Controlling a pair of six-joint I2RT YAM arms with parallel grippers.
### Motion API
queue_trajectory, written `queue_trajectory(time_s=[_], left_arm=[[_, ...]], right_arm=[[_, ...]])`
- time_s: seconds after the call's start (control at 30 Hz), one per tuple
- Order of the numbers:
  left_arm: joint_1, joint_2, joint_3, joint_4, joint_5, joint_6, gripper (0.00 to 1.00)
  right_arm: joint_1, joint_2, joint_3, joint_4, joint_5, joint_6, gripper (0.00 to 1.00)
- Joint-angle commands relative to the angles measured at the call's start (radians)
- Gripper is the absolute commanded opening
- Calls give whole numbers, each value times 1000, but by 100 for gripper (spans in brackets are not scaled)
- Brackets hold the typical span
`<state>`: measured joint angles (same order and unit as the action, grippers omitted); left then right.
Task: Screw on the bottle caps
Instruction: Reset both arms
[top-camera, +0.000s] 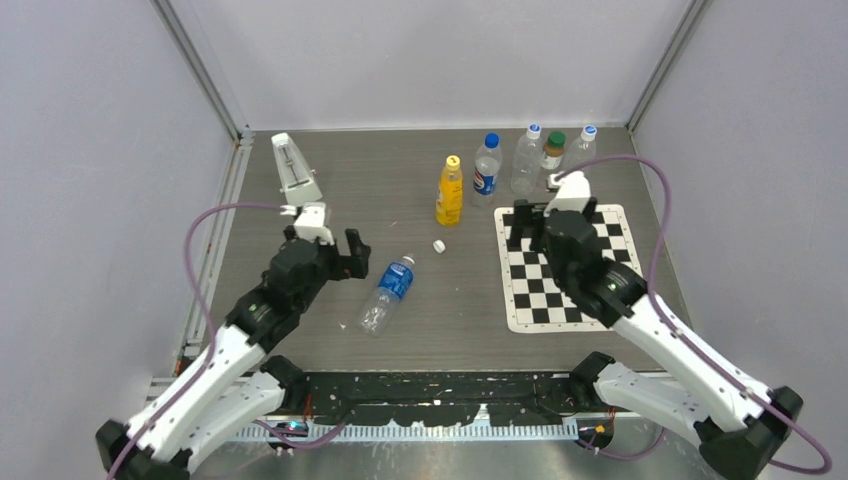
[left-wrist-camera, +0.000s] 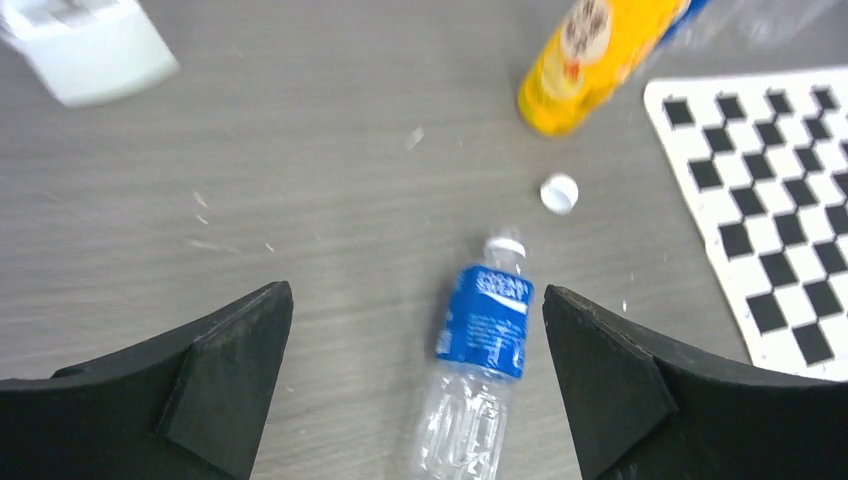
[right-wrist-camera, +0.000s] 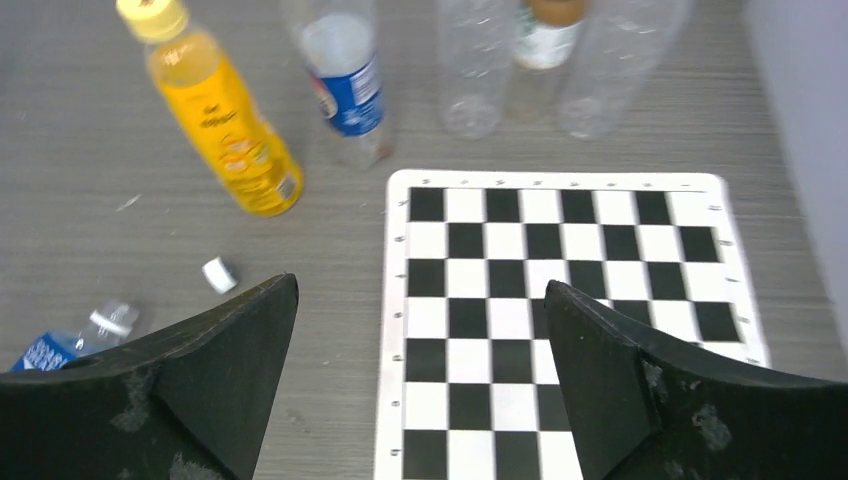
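A clear bottle with a blue label (top-camera: 388, 293) (left-wrist-camera: 482, 340) lies on its side on the table, its bare neck pointing toward the back right. The loose white cap (top-camera: 439, 245) (left-wrist-camera: 559, 193) (right-wrist-camera: 220, 274) rests just beyond that neck. My left gripper (top-camera: 350, 257) (left-wrist-camera: 416, 290) hangs open over the lying bottle, holding nothing. The yellow cap (top-camera: 453, 160) (right-wrist-camera: 150, 12) sits on the upright yellow bottle (top-camera: 450, 195), and the blue cap (top-camera: 491, 140) sits on the bottle beside it. My right gripper (top-camera: 530, 225) (right-wrist-camera: 420, 283) is open and empty above the checkered mat's left edge.
A checkered mat (top-camera: 570, 265) (right-wrist-camera: 560, 300) lies at the right. Three more upright bottles (top-camera: 553, 155) stand behind it, one with a dark green cap. A white wedge-shaped object (top-camera: 295, 170) (left-wrist-camera: 95, 50) stands at the back left. Walls close in both sides.
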<state>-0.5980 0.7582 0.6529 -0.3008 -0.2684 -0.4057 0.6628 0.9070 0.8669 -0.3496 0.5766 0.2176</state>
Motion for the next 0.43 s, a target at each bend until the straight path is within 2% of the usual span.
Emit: queue_trajectory(time_s=[0.0,0.17,0.4], left_arm=[[3,-247,40,-26,-172,173,100],[3,-476,55,-35,-255,311,100],[3,-599,109,-134,-320,357,100]], right_arm=[[-2,-191,21,-94,225,-17,100],[-2,-416,16,-87,233,-100,100],[-2,-513,20,-81,223,-146,100]])
